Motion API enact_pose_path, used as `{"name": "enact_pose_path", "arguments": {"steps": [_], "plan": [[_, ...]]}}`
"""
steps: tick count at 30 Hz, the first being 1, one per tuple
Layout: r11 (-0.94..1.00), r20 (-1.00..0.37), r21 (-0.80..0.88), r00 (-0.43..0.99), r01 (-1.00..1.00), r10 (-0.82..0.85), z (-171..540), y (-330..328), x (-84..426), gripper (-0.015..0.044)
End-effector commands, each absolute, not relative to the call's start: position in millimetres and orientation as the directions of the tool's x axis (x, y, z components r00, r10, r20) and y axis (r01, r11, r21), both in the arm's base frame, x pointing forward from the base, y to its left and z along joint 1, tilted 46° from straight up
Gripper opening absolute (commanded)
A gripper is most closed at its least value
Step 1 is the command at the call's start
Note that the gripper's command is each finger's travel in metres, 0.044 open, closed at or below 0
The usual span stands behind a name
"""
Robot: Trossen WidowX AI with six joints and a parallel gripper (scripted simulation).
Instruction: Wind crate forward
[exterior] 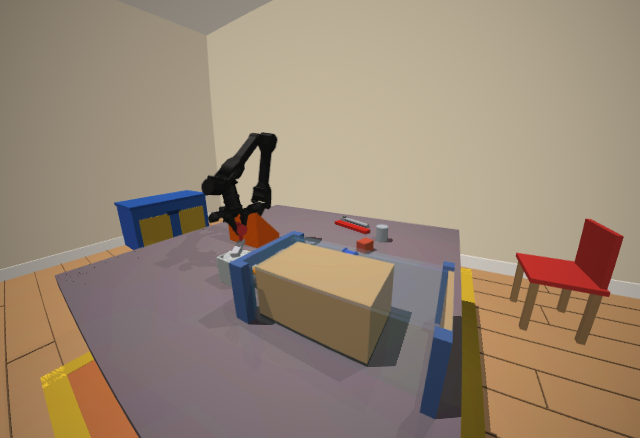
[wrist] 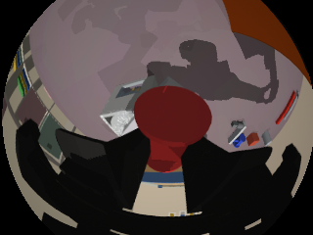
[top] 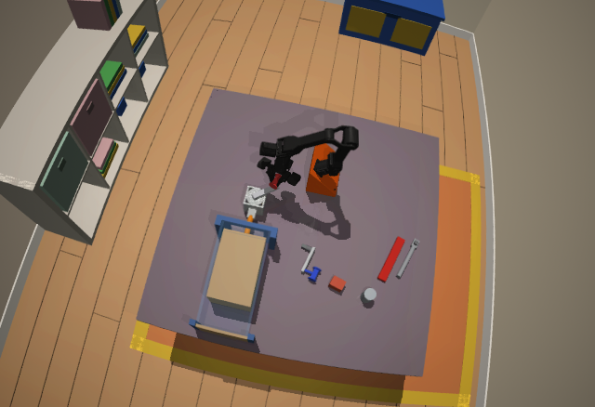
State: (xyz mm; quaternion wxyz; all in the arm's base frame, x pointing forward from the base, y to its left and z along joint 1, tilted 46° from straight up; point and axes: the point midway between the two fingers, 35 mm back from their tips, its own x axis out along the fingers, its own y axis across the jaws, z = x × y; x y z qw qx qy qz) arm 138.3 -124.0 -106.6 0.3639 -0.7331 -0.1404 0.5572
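Nearest the exterior camera, the crate (top: 237,268) (exterior: 320,288) is a plain tan oblong box, sitting flat and level between the clear panels, its front near the blue frame (top: 249,227) (exterior: 241,288) (wrist: 163,177). An orange strap (top: 249,218) (exterior: 254,269) runs from there to the pale grey winch (top: 253,201) (exterior: 227,268) (wrist: 121,103). Farther back, the end effector (top: 275,179) (exterior: 239,224) (wrist: 167,127) is clamped on the red knob (top: 274,182) (exterior: 240,230) (wrist: 172,115) of the grey crank (top: 264,193) (exterior: 237,249); the crate lies well apart from it, lengthwise beyond the winch and frame. Behind, a red block (top: 337,282) (exterior: 364,244) (wrist: 252,139) rests on the table (top: 375,191) (exterior: 170,319) (wrist: 78,98).
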Motion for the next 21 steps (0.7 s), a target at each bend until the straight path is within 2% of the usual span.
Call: {"name": "enact_pose_path", "arguments": {"steps": [1, 21], "plan": [[-0.717, -0.740, -0.665, 0.312, -0.207, 0.596, -114, -133, 129, 0.0000], [-0.719, -0.742, -0.663, 0.311, -0.208, 0.594, -130, -152, 117, 0.0000]]}}
